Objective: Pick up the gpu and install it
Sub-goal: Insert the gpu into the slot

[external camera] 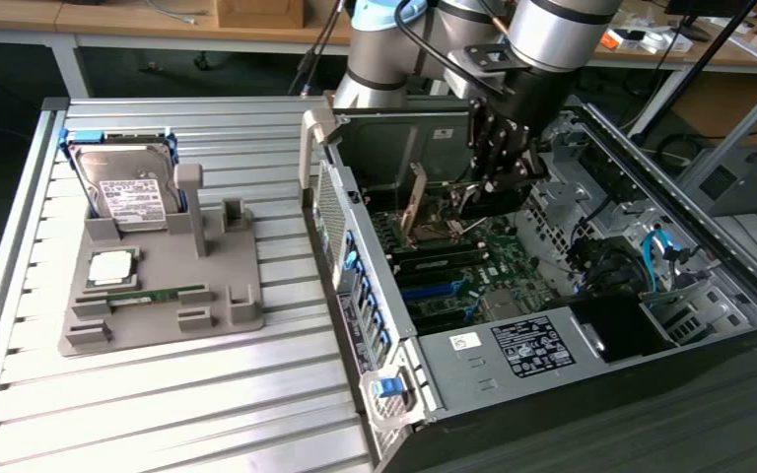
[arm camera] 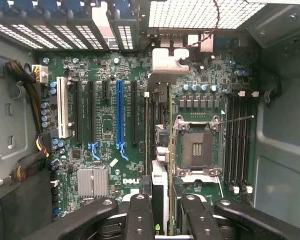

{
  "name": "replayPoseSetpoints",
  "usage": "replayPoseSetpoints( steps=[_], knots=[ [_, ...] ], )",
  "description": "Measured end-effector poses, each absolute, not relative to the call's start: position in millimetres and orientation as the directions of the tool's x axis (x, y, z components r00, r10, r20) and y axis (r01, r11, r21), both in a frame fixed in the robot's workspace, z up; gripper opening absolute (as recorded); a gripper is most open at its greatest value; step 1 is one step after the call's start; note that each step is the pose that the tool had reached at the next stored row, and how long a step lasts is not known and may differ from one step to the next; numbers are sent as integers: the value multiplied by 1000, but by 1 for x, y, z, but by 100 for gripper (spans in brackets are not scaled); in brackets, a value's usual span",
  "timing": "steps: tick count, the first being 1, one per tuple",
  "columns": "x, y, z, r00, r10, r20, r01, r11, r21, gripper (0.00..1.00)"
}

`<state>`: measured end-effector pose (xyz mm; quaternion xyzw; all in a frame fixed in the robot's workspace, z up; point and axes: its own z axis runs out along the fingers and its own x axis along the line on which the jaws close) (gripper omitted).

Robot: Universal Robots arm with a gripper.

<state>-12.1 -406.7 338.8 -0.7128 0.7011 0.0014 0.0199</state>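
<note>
The gpu (external camera: 420, 202) stands on edge inside the open computer case (external camera: 694, 325), its metal bracket showing, low over the green motherboard (external camera: 464, 286). In the wrist view the gpu (arm camera: 160, 175) is seen edge-on. It runs from its silvery bracket (arm camera: 167, 65) at the case's rear wall down between my fingers, beside the empty CPU socket (arm camera: 196, 147). My gripper (external camera: 489, 202) reaches into the case from above and is shut on the card's end away from the bracket. One black finger (arm camera: 140, 217) sits on each side of it.
A grey fixture (external camera: 228, 305) on the slatted table at the exterior view's left holds a hard drive (external camera: 126, 187), a CPU (external camera: 109, 266) and a green memory stick (external camera: 142, 294). Inside the case are a blue slot (arm camera: 120, 112), memory slots (arm camera: 238, 142) and cable bundles (arm camera: 25, 165).
</note>
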Motion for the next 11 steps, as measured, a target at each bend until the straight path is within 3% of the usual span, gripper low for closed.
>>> replayPoseSetpoints(
  steps=[11],
  knots=[
    [-12, -410, 338, 56, -998, -30, -998, -55, -27, 27]
  ],
)
